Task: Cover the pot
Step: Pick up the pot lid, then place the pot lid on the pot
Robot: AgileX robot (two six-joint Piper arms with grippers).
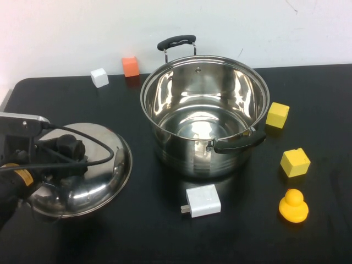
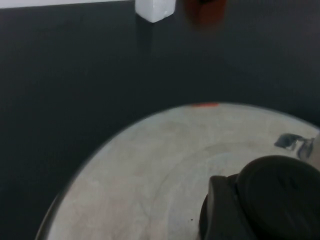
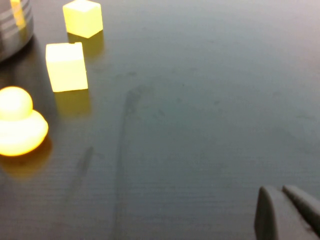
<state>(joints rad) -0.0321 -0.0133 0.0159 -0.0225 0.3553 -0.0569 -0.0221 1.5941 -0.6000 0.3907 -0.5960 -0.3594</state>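
Two arms: we are watching only the left at work; the right is out of the high view.
Progress: we are judging the task as barely begun. The pot (image 1: 204, 115) is standing open and empty, and the lid (image 1: 91, 170) is lying on the black table (image 1: 247, 236), not yet lifted as far as we can tell.
Left to do: grip the knob, raise the lid, carry it over the rim, set it down centred.
Left gripper (image 1: 58, 151): we are seeing it right over the lid's black knob (image 2: 265, 200), which is filling the near corner of its wrist view. We cannot tell whether it is closed on the knob or how wide it stands.
Pot from left gripper: off to its right and slightly beyond, near the lid but apart from it.
Right gripper (image 3: 287, 212): hovering low over bare table, its fingertips lying close together with nothing between them, touching nothing.
Near right gripper: a rubber duck (image 3: 17, 127) and two yellow blocks (image 3: 66, 66), well apart from it.
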